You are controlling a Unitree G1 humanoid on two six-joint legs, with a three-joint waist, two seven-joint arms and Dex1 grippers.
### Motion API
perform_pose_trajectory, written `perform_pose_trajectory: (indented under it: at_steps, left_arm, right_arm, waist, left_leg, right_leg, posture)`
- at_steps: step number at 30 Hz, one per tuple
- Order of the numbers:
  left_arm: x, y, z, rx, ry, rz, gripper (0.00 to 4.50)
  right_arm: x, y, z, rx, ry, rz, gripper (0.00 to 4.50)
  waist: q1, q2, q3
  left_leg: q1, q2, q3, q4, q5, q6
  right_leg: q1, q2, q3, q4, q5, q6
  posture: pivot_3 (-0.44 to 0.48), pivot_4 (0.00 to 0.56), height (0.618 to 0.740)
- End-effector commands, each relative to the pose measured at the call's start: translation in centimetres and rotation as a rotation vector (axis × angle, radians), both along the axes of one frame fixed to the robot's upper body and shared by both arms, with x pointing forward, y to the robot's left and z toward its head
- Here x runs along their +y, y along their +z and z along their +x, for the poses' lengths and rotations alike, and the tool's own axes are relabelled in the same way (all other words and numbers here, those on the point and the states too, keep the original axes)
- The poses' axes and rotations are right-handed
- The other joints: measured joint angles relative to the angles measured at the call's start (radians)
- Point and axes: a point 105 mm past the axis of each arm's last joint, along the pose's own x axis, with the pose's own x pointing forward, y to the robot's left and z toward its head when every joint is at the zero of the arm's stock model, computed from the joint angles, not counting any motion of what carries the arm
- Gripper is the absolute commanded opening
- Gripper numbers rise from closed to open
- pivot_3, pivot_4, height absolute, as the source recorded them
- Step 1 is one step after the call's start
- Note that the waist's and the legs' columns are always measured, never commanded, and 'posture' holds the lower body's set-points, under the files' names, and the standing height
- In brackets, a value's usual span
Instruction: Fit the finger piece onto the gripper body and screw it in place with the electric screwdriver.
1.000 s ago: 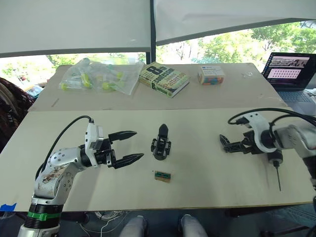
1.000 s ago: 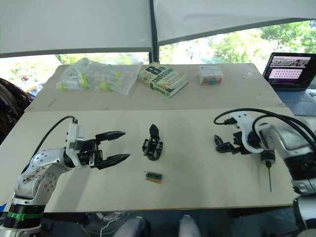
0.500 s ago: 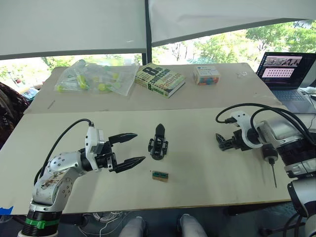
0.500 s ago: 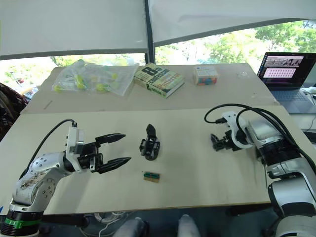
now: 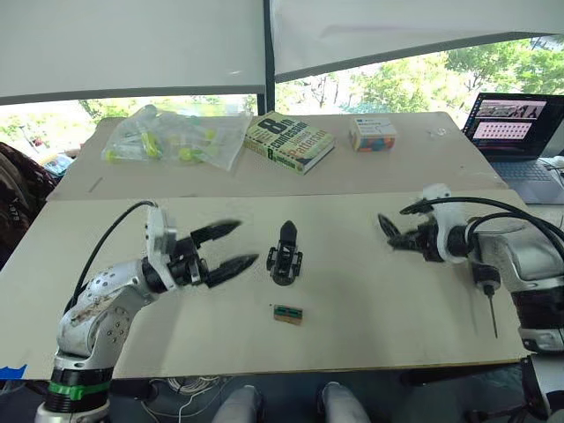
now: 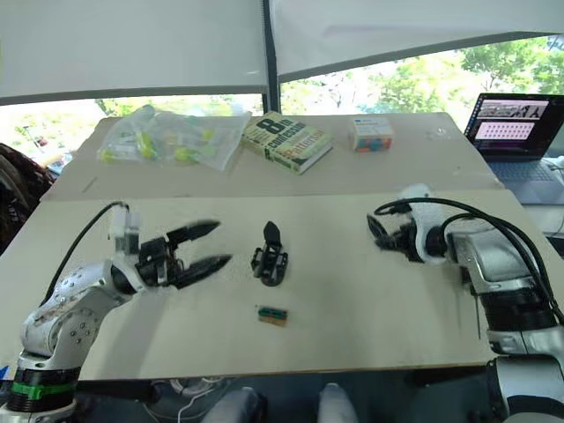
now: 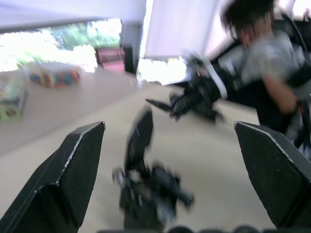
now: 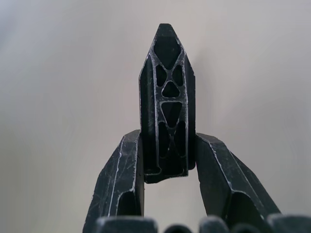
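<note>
Finger piece [image 8: 166,102] sat clamped in the right gripper [image 5: 394,234]; the left gripper [image 5: 231,247] gaped wide beside the gripper body [image 5: 285,256].

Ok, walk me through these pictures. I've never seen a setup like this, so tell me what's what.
This is a humanoid robot with two arms, each ending in a two-fingered black hand. The two wide pictures come from cameras in its head, looking down over a table. The two close-ups come from cameras on its wrists, looking along the fingers.

The left hand is open, pointing toward the gripper body, a small black part standing mid-table. The right hand is shut on the finger piece, a black ribbed wedge. The electric screwdriver lies near the table's right edge.

Also there: a small tan-and-green block, a book, a plastic bag, a colourful box and a laptop.
</note>
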Motion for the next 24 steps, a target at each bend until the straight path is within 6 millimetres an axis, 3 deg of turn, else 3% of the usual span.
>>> perform_pose_trajectory:
  at_steps: [1, 5, 11, 21, 24]
  left_arm:
    - [-0.8, 2.7, 0.9, 0.039, 0.033, -0.132, 4.5]
    - [-3.4, 3.6, 1.6, 0.083, 0.005, -0.201, 4.5]
    - [-5.6, 4.6, 1.9, 0.135, -0.059, -0.283, 4.5]
    - [-6.3, 4.7, 2.5, 0.15, -0.045, -0.333, 4.5]
    - [-6.4, 4.7, 2.4, 0.149, -0.044, -0.331, 3.62]
  right_arm:
    - [4.4, 5.9, -1.7, -0.443, 0.141, -0.053, 1.1]
    - [9.7, 7.2, -3.5, -0.631, 0.256, -0.02, 1.11]
    - [14.7, 7.4, -4.7, -0.728, 0.349, 0.02, 1.11]
    - [17.3, 6.1, -5.9, -0.705, 0.469, 0.012, 1.11]
    - [17.1, 6.1, -5.7, -0.706, 0.457, 0.001, 1.11]
  waist:
    - [-0.001, 0.0, 0.0]
    - [-0.013, 0.0, 0.0]
    - [-0.008, 0.0, 0.0]
    - [-0.008, 0.0, 0.0]
    - [-0.009, 0.0, 0.0]
  left_leg:
    - [0.0, 0.0, 0.0, 0.0, 0.0, 0.0]
    - [0.002, 0.0, 0.001, 0.0, 0.0, -0.002]
    - [0.002, 0.0, 0.001, 0.0, 0.001, -0.004]
    - [0.002, 0.0, 0.001, 0.0, 0.001, -0.004]
    - [0.002, 0.0, 0.001, 0.0, 0.002, -0.004]
  right_leg:
    - [0.0, 0.0, 0.0, 0.0, 0.0, 0.0]
    - [0.0, 0.001, 0.003, 0.001, 0.0, 0.0]
    - [0.0, 0.003, 0.004, 0.001, 0.001, -0.001]
    - [0.0, 0.005, 0.005, 0.001, 0.001, -0.001]
    - [0.0, 0.005, 0.005, 0.001, 0.001, -0.001]
  posture:
    - [0.0, 0.15, 0.737]
    - [0.0, 0.15, 0.737]
    - [0.0, 0.15, 0.737]
    - [0.0, 0.15, 0.737]
    - [0.0, 0.15, 0.737]
